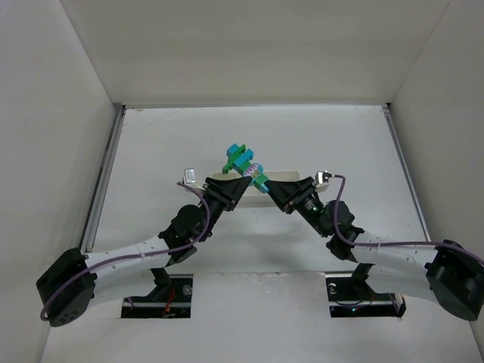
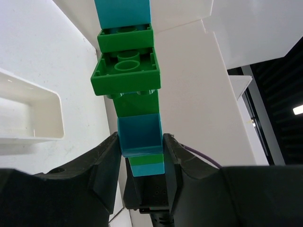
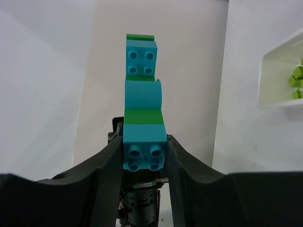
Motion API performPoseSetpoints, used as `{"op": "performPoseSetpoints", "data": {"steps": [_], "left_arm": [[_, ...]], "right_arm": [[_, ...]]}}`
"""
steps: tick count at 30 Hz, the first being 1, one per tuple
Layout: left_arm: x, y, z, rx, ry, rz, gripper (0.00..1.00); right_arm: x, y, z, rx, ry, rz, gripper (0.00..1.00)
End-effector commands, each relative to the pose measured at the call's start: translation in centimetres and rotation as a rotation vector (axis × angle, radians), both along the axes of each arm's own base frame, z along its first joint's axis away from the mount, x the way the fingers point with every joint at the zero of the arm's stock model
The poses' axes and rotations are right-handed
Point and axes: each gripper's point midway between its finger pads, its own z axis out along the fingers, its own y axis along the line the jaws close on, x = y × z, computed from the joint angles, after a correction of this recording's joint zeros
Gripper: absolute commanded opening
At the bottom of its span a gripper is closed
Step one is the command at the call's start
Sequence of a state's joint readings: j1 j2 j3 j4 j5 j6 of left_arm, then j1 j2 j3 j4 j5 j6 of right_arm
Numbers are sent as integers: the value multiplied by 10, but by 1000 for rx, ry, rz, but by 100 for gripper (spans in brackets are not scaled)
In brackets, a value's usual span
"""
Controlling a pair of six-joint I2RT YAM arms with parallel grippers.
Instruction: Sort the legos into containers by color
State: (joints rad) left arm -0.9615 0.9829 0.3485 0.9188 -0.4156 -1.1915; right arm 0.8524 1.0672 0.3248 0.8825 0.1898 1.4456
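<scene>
Legos (image 1: 243, 165) joined in one cluster of cyan and green bricks hang in the air above the white tray (image 1: 287, 175), just over its middle stretch, clear of the worktop (image 1: 333, 136); one end of the cluster sits in the right tool and its middle in the left. The left tool (image 2: 142, 156) is pinching a cyan brick in the middle of the cluster, one jaw flat on each side wall; the right tool (image 3: 144, 158) is pinching the studded cyan brick at one end in the same way. A few small yellow-green cubes (image 3: 297, 78) lie in one end compartment of the tray; another compartment, seen from the left wrist, shows nothing inside.

By my judgement the bricks are light, hard and stiff, so they will not deform under a grip; their walls look smooth and could slip if the squeeze is off-centre. The stud joints likely hold by friction alone, so parting them probably calls for a bend or twist rather than a straight pull; the best hold seems to be on opposite flat walls, close to the joint being broken.
</scene>
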Motion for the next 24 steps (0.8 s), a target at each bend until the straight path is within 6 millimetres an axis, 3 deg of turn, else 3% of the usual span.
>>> {"op": "performPoseSetpoints", "data": {"steps": [1,7,15,20,24], "left_arm": [[16,41,41,-134,-81,155,16],[21,55,42,-131,-85,193,15],[18,44,38,-99,-85,151,15],[9,35,21,-11,-66,113,16],[-21,8,-15,188,-50,-16,16]], "right_arm": [[-4,-9,-7,-5,-7,-17,25],[-19,-16,-13,-1,-3,-3,24],[-28,-25,-14,-79,-28,-9,24],[-27,-27,-23,-173,-39,6,25],[-19,-37,-46,-319,-10,-22,25]]}}
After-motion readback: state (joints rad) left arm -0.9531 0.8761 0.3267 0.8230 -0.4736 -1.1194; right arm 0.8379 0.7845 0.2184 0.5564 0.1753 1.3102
